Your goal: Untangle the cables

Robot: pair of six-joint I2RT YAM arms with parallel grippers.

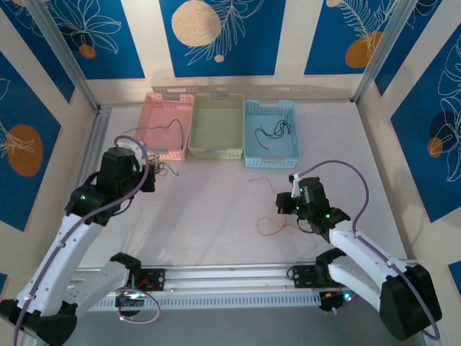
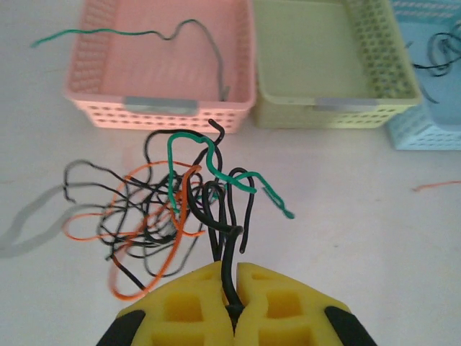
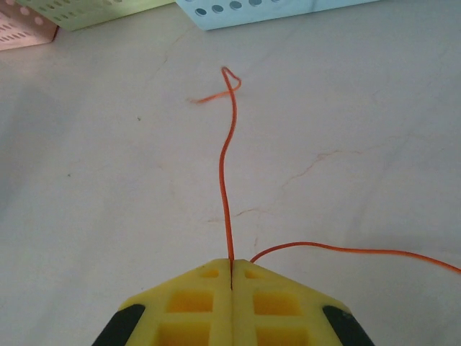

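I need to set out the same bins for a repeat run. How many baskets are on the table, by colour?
pink basket: 1
green basket: 1
blue basket: 1
Total: 3 baskets, side by side along the far edge of the table.

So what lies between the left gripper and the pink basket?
The tangle of black, orange and green cables, pinched by the left gripper, then bare table before the pink basket. The left wrist view shows it.
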